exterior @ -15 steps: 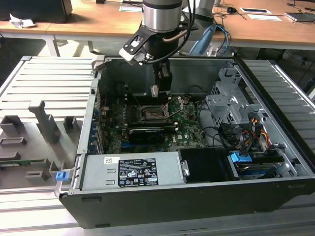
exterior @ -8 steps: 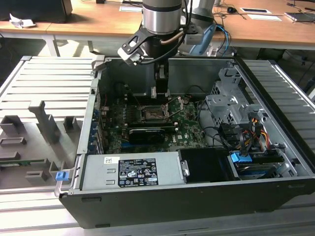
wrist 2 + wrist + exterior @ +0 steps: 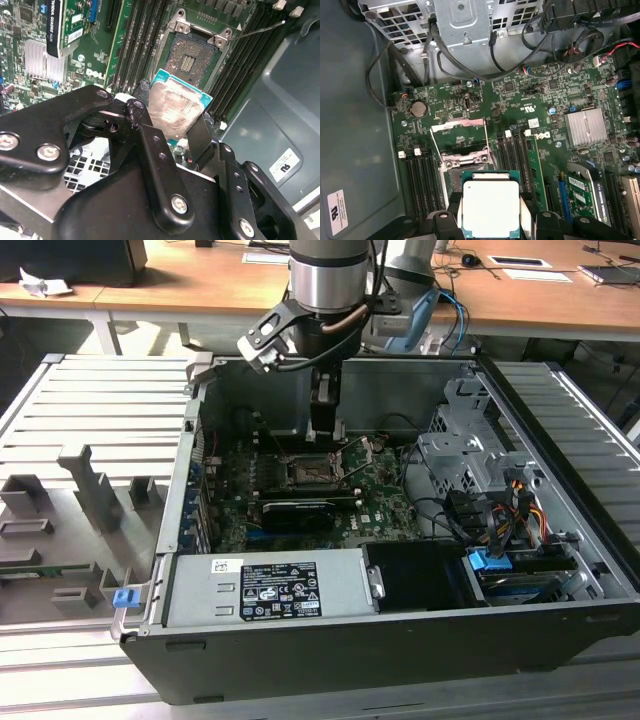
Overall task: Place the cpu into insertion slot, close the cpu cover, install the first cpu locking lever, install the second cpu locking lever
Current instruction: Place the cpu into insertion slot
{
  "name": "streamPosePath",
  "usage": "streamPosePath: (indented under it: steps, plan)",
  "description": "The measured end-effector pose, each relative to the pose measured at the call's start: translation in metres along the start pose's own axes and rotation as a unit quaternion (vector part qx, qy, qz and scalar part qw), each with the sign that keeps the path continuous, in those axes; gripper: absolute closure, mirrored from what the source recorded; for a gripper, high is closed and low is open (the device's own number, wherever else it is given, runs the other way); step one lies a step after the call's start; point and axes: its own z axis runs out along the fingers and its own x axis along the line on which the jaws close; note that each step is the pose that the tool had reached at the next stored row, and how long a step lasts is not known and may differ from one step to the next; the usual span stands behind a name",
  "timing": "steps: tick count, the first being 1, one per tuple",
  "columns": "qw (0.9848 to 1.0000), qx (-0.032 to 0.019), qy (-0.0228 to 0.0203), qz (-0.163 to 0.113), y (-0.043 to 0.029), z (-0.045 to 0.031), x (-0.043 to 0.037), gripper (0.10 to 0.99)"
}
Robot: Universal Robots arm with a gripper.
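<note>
Silvery metal faces you in both wrist views: the cpu (image 3: 490, 205) is clamped by its edges in the tool (image 3: 491, 214). It is held above the green motherboard (image 3: 520, 107) and just beside the insertion slot (image 3: 464, 161), not seated in it.

By my reading, none of the four steps is finished. The chip has not gone in, the cpu cover (image 3: 457, 123) stands tipped open, and the thin locking levers (image 3: 488, 142) are swung free.

In the exterior view the tool (image 3: 325, 430) hangs inside the computer case (image 3: 300, 670), with the slot (image 3: 310, 472) at about six o'clock from it. That gives you its height over the board.

The second wrist view gives you the slot's bare contact bed (image 3: 192, 60). The first wrist view gives you the raised cover frame and both lever wires.
</note>
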Motion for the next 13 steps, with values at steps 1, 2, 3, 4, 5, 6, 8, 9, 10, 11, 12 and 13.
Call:
streamPosePath:
  steps: [1,2,3,4,5,6,8,9,10,11,12,13]
  plan:
    - [1.0000,-0.0001,-0.0001,0.002,0.0000,0.0004,0.0000,0.545]
    - [1.0000,-0.0001,-0.0001,0.003,0.0000,0.0007,0.0000,0.545]
    - [1.0000,-0.0002,-0.0004,0.006,-0.0001,0.0012,0.0000,0.545]
    - [0.9999,-0.0004,-0.0011,0.013,-0.0002,0.0024,0.0000,0.545]
    - [0.9999,-0.0002,-0.0014,0.016,-0.0003,0.0037,0.0001,0.545]
    - [0.9999,-0.0001,-0.0014,0.016,-0.0004,0.0048,0.0000,0.545]
    - [1.0000,0.0001,-0.0010,0.009,-0.0008,0.0061,0.0000,0.545]
    - [1.0000,0.0005,0.0000,-0.005,-0.0009,0.0069,-0.0001,0.545]
    - [0.9999,0.0007,0.0005,-0.014,-0.0009,0.0074,-0.0001,0.545]
    - [0.9997,0.0009,0.0012,-0.024,-0.0010,0.0082,-0.0001,0.545]
    - [0.9995,0.0011,0.0018,-0.032,-0.0010,0.0089,-0.0001,0.545]
    - [0.9991,0.0013,0.0024,-0.042,-0.0011,0.0097,-0.0001,0.545]
